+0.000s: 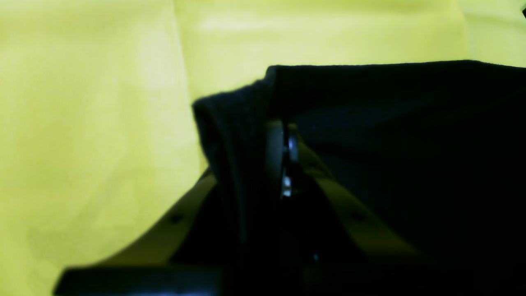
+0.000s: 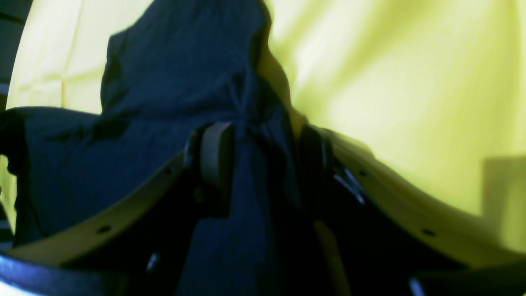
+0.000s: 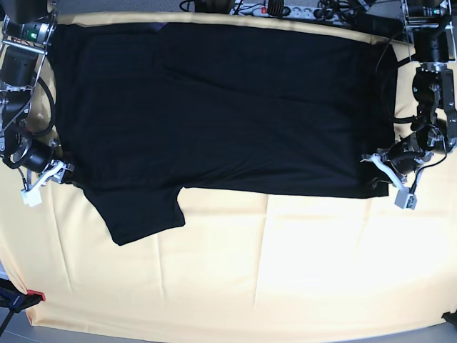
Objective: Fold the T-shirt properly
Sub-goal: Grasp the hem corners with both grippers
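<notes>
Fingers of the left gripper (image 1: 283, 164) are clamped tight on a folded black edge of the T-shirt (image 3: 214, 107). The right gripper (image 2: 263, 164) is seen wider, jaws apart with a bunched ridge of cloth between the pads; a firm hold cannot be confirmed. The T-shirt is spread plain side up across the far half of the pale yellow tablecloth (image 3: 285, 271), long axis running side to side, one sleeve (image 3: 139, 214) hanging toward the near edge. Each gripper is placed at an opposite end of the near edge, so neither is nearer. The near cloth area is unobstructed; cables (image 3: 285, 8) are kept behind the far edge.
</notes>
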You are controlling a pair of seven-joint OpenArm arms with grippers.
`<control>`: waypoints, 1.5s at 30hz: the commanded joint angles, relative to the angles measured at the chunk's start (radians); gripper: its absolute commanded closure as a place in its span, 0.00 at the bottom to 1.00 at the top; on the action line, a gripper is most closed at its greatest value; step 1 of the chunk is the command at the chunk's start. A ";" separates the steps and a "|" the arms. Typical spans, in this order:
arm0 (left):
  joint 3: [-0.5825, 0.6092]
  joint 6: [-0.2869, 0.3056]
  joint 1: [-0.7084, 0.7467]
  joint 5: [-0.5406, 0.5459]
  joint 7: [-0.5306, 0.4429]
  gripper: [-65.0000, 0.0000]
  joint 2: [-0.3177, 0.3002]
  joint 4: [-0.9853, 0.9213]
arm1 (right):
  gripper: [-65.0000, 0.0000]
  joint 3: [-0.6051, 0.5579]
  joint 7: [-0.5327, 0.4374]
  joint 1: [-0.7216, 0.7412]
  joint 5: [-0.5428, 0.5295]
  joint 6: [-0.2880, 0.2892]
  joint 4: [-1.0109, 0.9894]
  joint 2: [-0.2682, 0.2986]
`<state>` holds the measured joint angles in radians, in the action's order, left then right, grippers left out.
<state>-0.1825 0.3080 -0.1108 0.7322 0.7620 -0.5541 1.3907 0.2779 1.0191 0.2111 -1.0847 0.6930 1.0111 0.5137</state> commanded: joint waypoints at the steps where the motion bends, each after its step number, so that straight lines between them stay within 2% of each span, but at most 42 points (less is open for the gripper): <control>1: -0.008 0.007 -0.017 0.012 -0.021 1.00 -0.022 0.014 | 0.56 0.003 0.011 0.016 -0.023 0.005 0.023 0.034; 6: -0.008 0.007 -0.017 0.012 -0.021 1.00 -0.022 0.014 | 0.56 0.003 0.013 0.016 -0.026 0.005 0.034 0.045; 15: -0.008 0.014 -0.017 0.016 -0.021 1.00 -0.022 0.014 | 0.57 0.003 -0.066 0.016 0.048 0.005 0.034 0.001; 17: -0.008 0.014 -0.017 0.016 -0.021 1.00 -0.022 0.014 | 0.67 0.003 -0.074 0.016 0.049 0.005 0.034 -0.007; 20: -0.008 0.014 -0.017 0.017 -0.021 1.00 -0.022 0.014 | 0.95 0.003 -0.092 0.016 0.050 0.005 0.034 -0.006; 21: -0.008 0.015 -0.017 0.017 -0.021 1.00 -0.022 0.014 | 1.00 0.003 -0.092 0.016 0.050 0.005 0.034 -0.006; 26: -0.008 0.020 -0.018 0.017 -0.026 1.00 -0.023 0.014 | 1.00 0.003 -0.103 0.019 0.050 0.005 0.034 -0.005; 31: -0.009 0.078 -0.030 0.019 -0.038 1.00 -0.031 0.014 | 1.00 0.003 -0.125 0.025 0.051 0.005 0.034 0.000; 37: -0.008 0.078 -0.072 -0.013 -0.097 1.00 -0.030 0.014 | 1.00 0.003 -0.198 0.050 0.164 0.005 0.034 0.000; 42: -0.006 0.079 -0.111 -0.052 -0.142 1.00 -0.027 0.011 | 1.00 0.003 -0.209 0.087 0.181 0.005 0.034 0.000; 45: -0.006 0.120 -0.129 -0.051 -0.141 1.00 -0.027 0.006 | 1.00 0.003 -0.208 0.113 0.185 0.005 0.034 0.000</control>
<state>-0.1825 0.4305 -0.2176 0.6716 0.6498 -0.5621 1.3849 0.2760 0.8375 0.2958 -0.8856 0.6930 1.0275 0.4896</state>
